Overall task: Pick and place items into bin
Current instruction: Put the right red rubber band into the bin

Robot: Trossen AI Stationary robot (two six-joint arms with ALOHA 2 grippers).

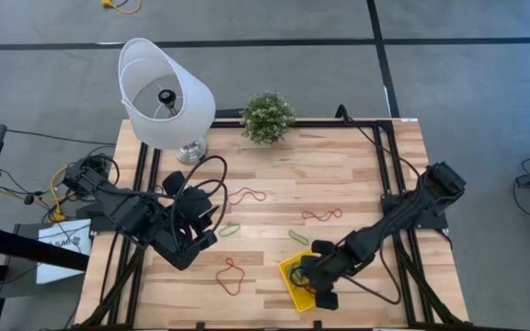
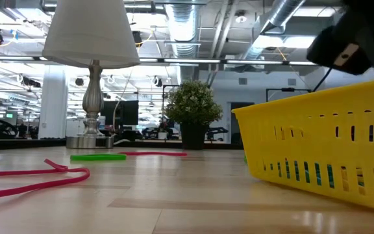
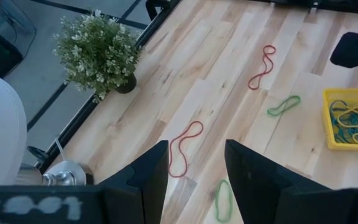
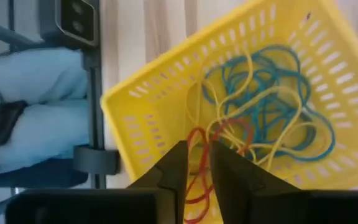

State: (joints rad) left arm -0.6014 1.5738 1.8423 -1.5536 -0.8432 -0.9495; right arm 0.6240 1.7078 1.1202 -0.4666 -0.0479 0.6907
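The yellow bin (image 1: 291, 278) sits near the table's near edge, right of centre, with several blue, yellow and red bands (image 4: 272, 106) heaped inside. My right gripper (image 4: 197, 149) hovers over the bin (image 4: 142, 130), opening to release a red band. Loose on the wood lie red bands (image 1: 247, 195), (image 1: 322, 215), (image 1: 231, 276) and green bands (image 1: 228, 230), (image 1: 297, 236). My left gripper (image 3: 194, 155) is open above the table's left half (image 1: 202, 237), over a red band (image 3: 182, 149) and a green one (image 3: 222, 199), touching nothing. My right gripper releases a red band (image 4: 197, 171) from between its two fingers, coming from above and pointing down into the bin. The strand runs through the narrow gap; its far loop (image 4: 232, 127) lies slack on the heap of bands in the bin.
A white lampshade on a metal base (image 1: 166, 92) and a potted plant (image 1: 267, 117) stand at the table's far edge. Black cables (image 1: 205, 184) loop beside my left arm. The yellow bin (image 2: 317, 149) fills the low view's right; bare wood lies mid-table.
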